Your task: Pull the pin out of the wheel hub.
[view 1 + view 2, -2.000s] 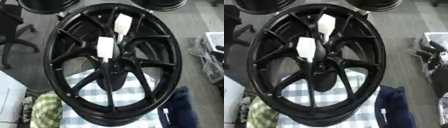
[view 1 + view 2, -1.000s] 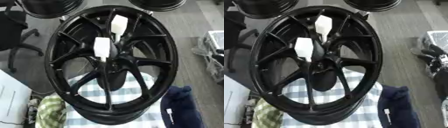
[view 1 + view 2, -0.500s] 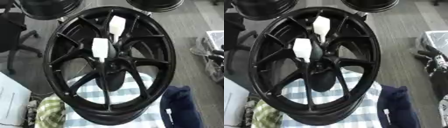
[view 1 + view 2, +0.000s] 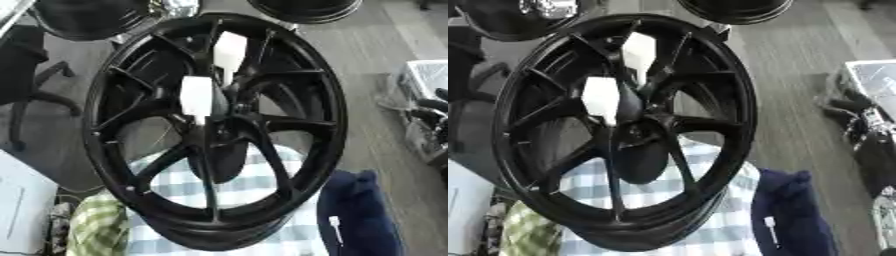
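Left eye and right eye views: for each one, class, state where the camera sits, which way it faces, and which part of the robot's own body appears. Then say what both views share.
Left eye view: sits in the robot's head, facing down at the black wheel; the tip of the left gripper shows at the top edge.
Right eye view: sits beside it in the head, facing the same way; again the left gripper's tip shows at the top edge.
Shared: the wheel, two white blocks near its hub, checked cloth beneath, dark blue cloth at lower right.

wheel hub point(image 4: 262, 125): black metal, satin sheen
white tags point(image 4: 197, 96): matt, paper-like
checked cloth point(image 4: 254, 185): woven fabric
dark blue cloth point(image 4: 354, 215): soft, matt
floor point(image 4: 367, 60): smooth grey
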`<action>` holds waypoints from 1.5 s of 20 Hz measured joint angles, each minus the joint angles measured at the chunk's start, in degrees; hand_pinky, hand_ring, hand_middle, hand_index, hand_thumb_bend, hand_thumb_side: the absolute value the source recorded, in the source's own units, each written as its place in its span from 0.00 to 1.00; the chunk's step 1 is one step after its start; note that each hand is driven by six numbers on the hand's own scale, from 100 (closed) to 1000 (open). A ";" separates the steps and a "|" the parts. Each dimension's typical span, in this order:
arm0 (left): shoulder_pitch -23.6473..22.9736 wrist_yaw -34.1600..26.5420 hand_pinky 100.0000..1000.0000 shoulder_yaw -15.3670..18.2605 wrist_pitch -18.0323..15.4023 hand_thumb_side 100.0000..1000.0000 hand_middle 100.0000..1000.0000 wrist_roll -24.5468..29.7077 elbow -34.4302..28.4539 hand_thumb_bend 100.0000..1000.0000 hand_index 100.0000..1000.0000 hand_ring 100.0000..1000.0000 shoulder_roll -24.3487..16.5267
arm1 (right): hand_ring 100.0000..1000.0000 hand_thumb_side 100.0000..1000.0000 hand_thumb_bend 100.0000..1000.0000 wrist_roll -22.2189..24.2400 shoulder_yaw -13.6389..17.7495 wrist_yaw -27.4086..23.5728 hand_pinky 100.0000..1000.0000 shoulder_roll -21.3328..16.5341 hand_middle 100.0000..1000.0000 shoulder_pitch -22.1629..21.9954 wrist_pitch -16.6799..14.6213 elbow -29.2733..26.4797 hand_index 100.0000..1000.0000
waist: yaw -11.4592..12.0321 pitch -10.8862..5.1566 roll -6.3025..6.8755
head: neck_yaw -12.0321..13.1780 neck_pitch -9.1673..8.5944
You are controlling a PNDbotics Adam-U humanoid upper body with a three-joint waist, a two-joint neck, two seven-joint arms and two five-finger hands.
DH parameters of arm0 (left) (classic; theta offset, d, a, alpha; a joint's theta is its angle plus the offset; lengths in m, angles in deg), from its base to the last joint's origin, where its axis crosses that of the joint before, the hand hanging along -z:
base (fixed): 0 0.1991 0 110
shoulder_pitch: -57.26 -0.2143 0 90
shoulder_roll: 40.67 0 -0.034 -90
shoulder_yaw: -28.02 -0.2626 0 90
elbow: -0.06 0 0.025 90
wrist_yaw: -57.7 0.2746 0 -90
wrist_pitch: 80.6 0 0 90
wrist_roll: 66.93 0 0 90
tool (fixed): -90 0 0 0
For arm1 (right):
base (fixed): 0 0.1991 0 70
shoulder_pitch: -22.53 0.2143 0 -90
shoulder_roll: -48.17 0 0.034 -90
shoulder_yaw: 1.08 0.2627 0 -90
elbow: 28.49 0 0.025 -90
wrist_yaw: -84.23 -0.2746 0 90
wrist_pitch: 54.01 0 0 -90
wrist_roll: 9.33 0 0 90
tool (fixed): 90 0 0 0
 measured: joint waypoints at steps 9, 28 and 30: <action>-1.23 2.00 0.86 -2.23 -3.16 0.78 0.75 3.60 0.74 0.37 0.83 0.84 -0.24 | 0.76 0.74 0.00 0.19 -0.31 0.07 1.00 0.00 0.73 -0.06 -0.09 0.00 0.89 | 0.48 0.00 -0.19 | -0.31 0.00; -3.99 3.81 0.94 -0.97 -9.46 0.21 0.73 4.00 -0.78 0.47 0.88 0.86 -3.52 | 0.76 0.76 0.00 0.47 -0.31 0.07 1.00 0.00 0.73 -0.05 0.30 0.04 0.89 | 1.27 0.00 -0.19 | -0.50 0.00; -3.99 4.26 0.92 -0.22 -8.47 0.17 0.72 4.00 -0.80 0.45 0.87 0.85 -3.27 | 0.76 0.77 0.00 0.56 -0.31 0.08 1.00 0.01 0.73 -0.05 0.43 0.06 0.89 | 1.33 0.01 -0.19 | -0.50 0.00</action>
